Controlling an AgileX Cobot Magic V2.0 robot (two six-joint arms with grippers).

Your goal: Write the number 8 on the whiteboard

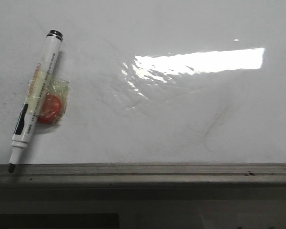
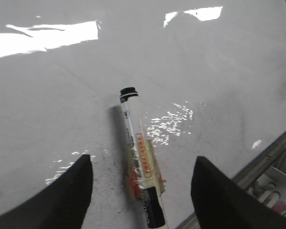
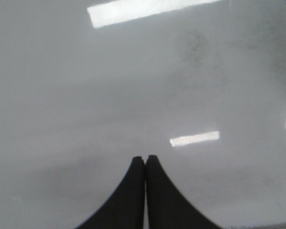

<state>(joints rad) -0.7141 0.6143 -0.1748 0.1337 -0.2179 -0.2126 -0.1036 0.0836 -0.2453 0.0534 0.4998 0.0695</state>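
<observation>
The whiteboard (image 1: 181, 119) is glossy white with faint grey smears and glare; no number 8 shows on it. A white marker (image 1: 35, 98) with black ends lies on it at the left, tip towards the grey frame, with a red disc (image 1: 50, 109) taped to its side. In the left wrist view the marker (image 2: 139, 167) lies between the tips of my left gripper (image 2: 142, 164), which is open wide above it and touches nothing. My right gripper (image 3: 146, 160) is shut and empty over bare whiteboard (image 3: 133, 86). Neither gripper shows in the front view.
The grey metal frame strip (image 1: 143, 171) runs along the board's near edge. In the left wrist view the frame (image 2: 267, 157) runs close to the marker's tip, with a tray of small white items (image 2: 271, 191) beyond it.
</observation>
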